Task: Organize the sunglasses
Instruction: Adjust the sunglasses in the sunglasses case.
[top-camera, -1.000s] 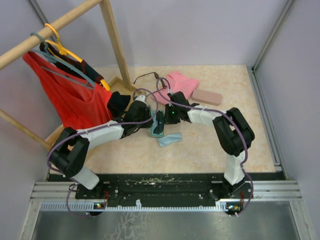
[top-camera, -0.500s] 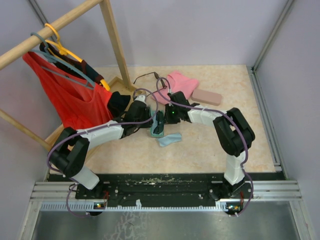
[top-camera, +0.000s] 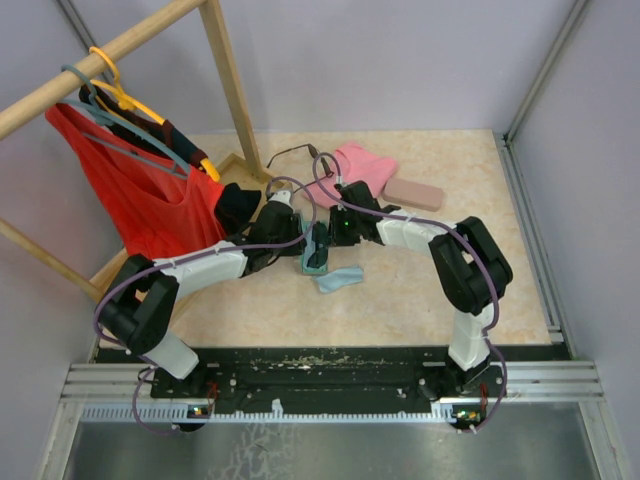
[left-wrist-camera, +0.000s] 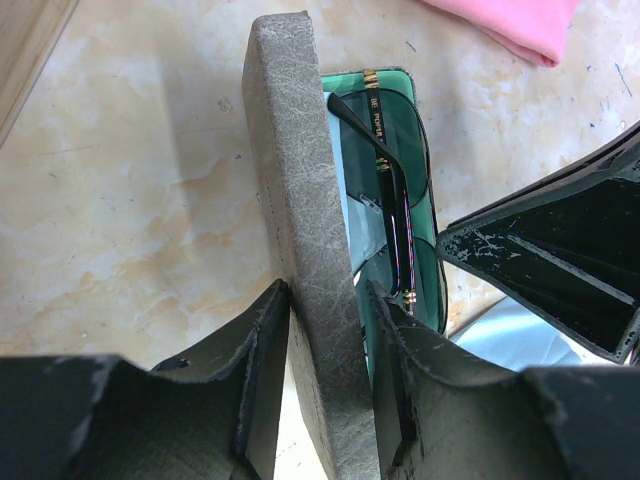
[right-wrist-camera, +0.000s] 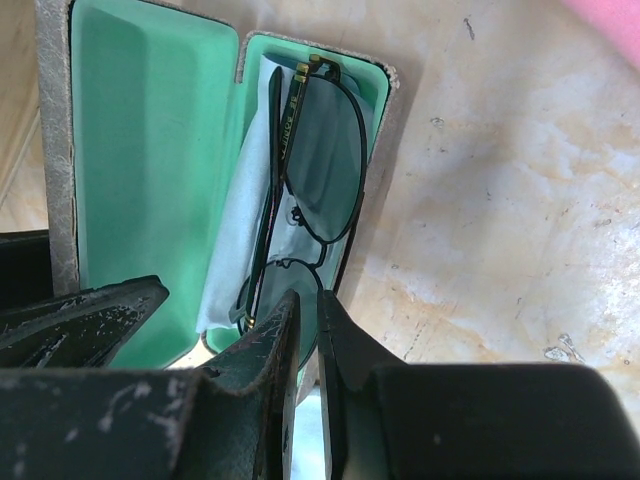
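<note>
Left pincer (left-wrist-camera: 325, 305): clamped across the lid (left-wrist-camera: 295, 180) of the grey case (top-camera: 314, 258), one finger on the outer grey face and one on the green-lined inner face. The lid stands roughly upright and the case is open. The case sits mid-table (top-camera: 400, 290), between my two wrists. One pair of sunglasses (right-wrist-camera: 322, 160) lies inside the green base of the case with its arms folded. The lenses run along the length of the case, on top of a light-blue cloth (right-wrist-camera: 235, 250) tucked beneath them. The frame looks slightly tilted, with its lid-side edge riding on the cloth. Right pincer (right-wrist-camera: 308, 305): narrow, only a slim gap between the fingers. Its tips are at the near end of the base, where the near lens and the case wall meet. I cannot tell whether the lens rim, the wall or nothing at all is pinched there. A second light-blue cloth (top-camera: 340, 278) lies loose on the table just on the near side of the case. At the far side, a second dark wire frame (top-camera: 288, 153) lies by the foot of the wooden rack (top-camera: 225, 80), beside a pink cloth (top-camera: 362, 165). It is too small to read in detail. A pink case (top-camera: 413, 193) lies shut to the right of the pink cloth, well apart from the grey case. A red garment (top-camera: 140, 200) hangs from the rack on the left.
</note>
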